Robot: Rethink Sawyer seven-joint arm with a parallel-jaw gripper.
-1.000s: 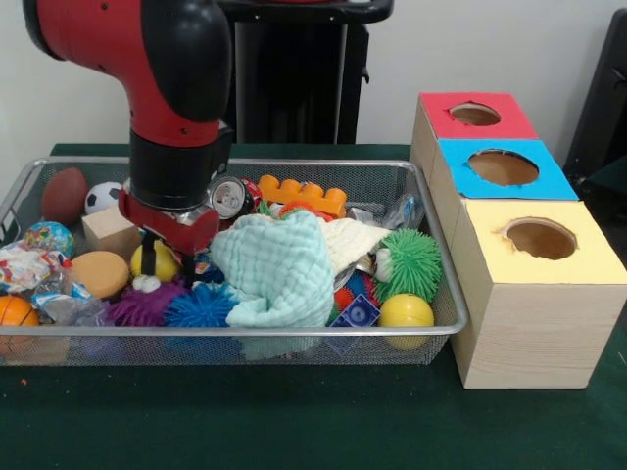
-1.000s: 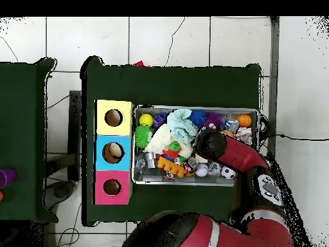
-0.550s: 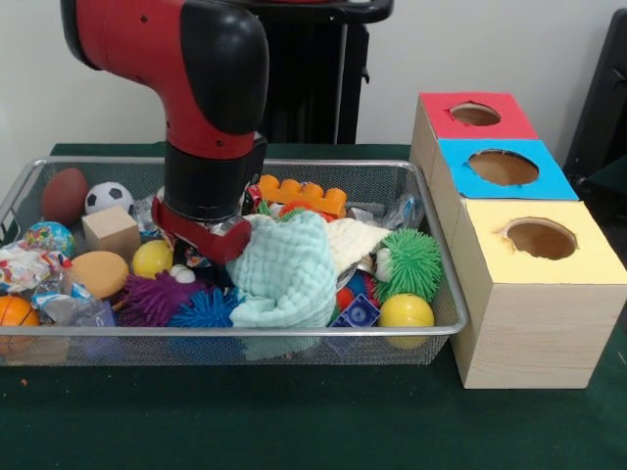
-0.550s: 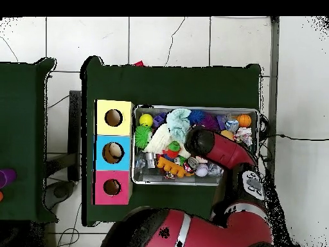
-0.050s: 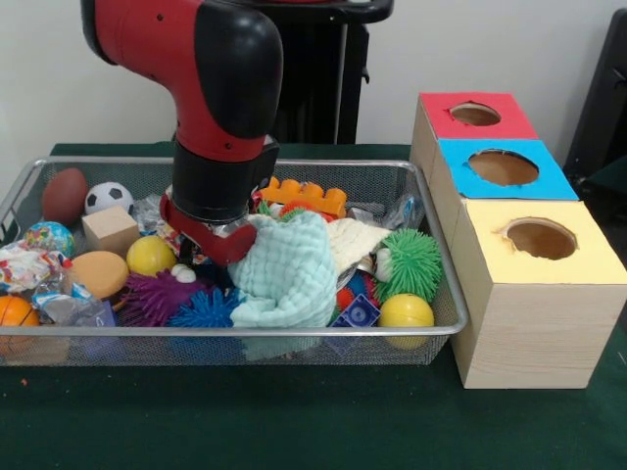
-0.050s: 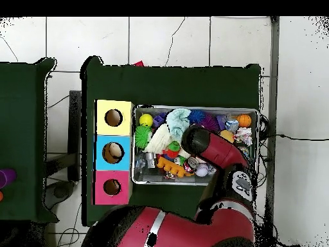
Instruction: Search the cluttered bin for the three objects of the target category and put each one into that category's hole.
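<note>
The gripper (image 5: 201, 257) is being held low inside the wire bin (image 5: 411, 328), further toward the mint-green cloth (image 5: 284, 274) than half a second ago, when it was hanging nearer the yellow ball (image 5: 151, 255); a second ago it was about as low and directly over that ball. Its fingers are parted below the red wrist flange. The cloth is being pressed at its left edge by the wrist. From overhead, the black wrist end (image 6: 195, 139) is being seen over the middle of the bin, just beside the pale cloth (image 6: 180, 120).

The bin is being filled with mixed items: a purple spiky ball (image 5: 149, 299) and a blue spiky ball (image 5: 201, 308) just below the gripper, the yellow ball to its left, a wooden cube (image 5: 110, 231), a tan disc (image 5: 98, 273), a small soccer ball (image 5: 103, 197), a brown football (image 5: 64, 194), an orange toy brick (image 5: 304, 196) behind the wrist, a green spiky ball (image 5: 411, 262) and a second yellow ball (image 5: 406, 313) beyond the cloth.

Beside the bin, a box with three holes is being shown: red (image 5: 475, 114), blue (image 5: 503, 166) and yellow (image 5: 541, 238). Which category is the target cannot be told.
</note>
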